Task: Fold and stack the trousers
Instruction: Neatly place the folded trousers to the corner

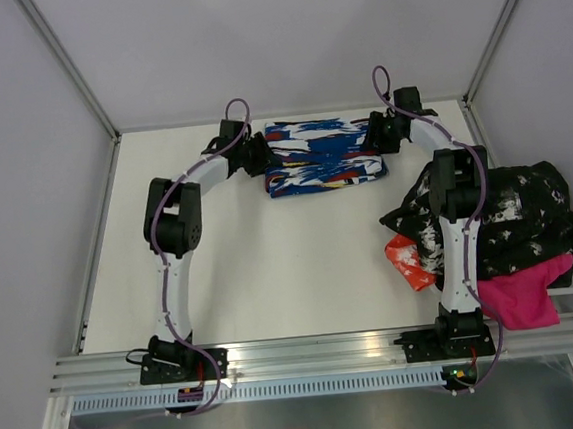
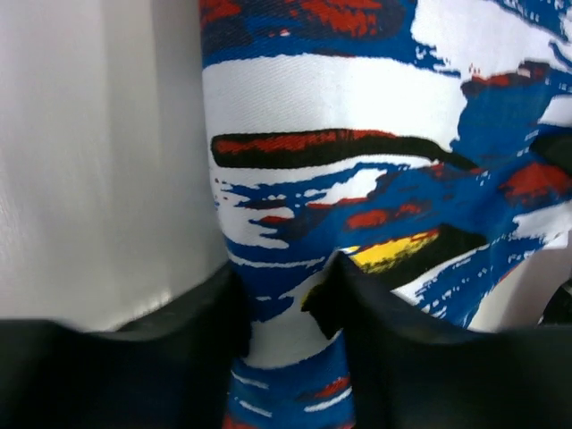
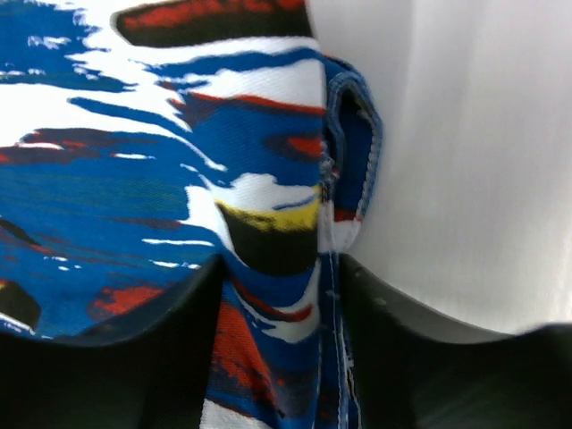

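The trousers (image 1: 321,154), royal blue with white, red, black and yellow splashes, lie folded into a compact rectangle at the far middle of the table. My left gripper (image 1: 259,154) is at their left end and is closing on the fabric; in the left wrist view the cloth (image 2: 357,179) lies between the black fingers (image 2: 393,357). My right gripper (image 1: 375,132) is at their right end and is closing on a hemmed edge, which the right wrist view (image 3: 277,268) shows bunched between its fingers (image 3: 134,357).
A heap of clothes lies at the right beside my right arm: a black-and-white garment (image 1: 517,209), a pink one (image 1: 519,294) and an orange-red piece (image 1: 408,261). White walls with metal rails close in the table (image 1: 271,266) on three sides.
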